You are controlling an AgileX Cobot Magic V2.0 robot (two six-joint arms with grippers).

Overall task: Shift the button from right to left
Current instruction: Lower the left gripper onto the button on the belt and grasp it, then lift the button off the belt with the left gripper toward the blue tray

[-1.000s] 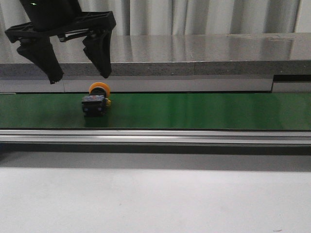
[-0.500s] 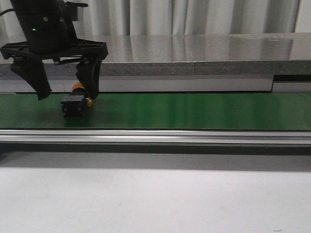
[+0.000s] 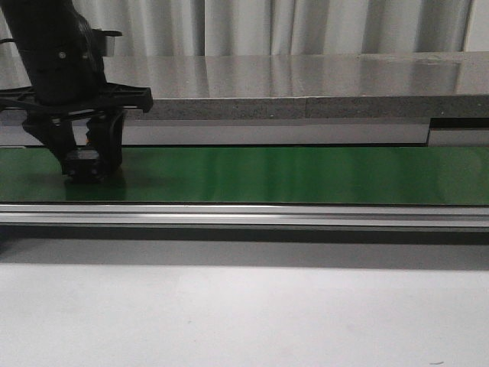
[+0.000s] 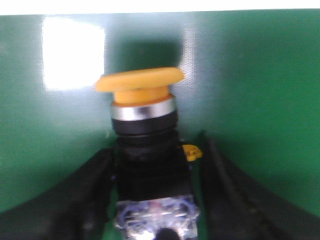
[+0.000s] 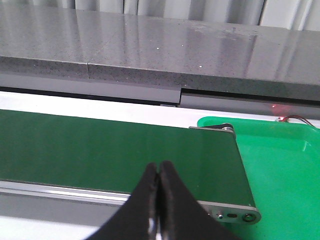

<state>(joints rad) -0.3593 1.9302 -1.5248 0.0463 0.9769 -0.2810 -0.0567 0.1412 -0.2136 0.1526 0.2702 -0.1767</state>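
Observation:
The button (image 3: 82, 164) lies on the green conveyor belt (image 3: 306, 174) at its left end. In the left wrist view its yellow-orange cap (image 4: 140, 82) points away from the camera and its black body lies between the fingers. My left gripper (image 3: 90, 172) is down on the belt and straddles the button's body (image 4: 152, 165). The jaws stand close on both sides, with thin slivers of green belt still showing beside the body. My right gripper (image 5: 159, 167) is shut and empty above the belt's right end; it is out of the front view.
A grey stone-like ledge (image 3: 321, 84) runs behind the belt. An aluminium rail (image 3: 252, 214) borders the belt's front edge, with a white table surface (image 3: 244, 313) before it. A green tray (image 5: 280, 160) sits beyond the belt's right end.
The button has travelled left along the belt. My left gripper has moved left and down with it and narrowed from wide open above the button to close around its body.

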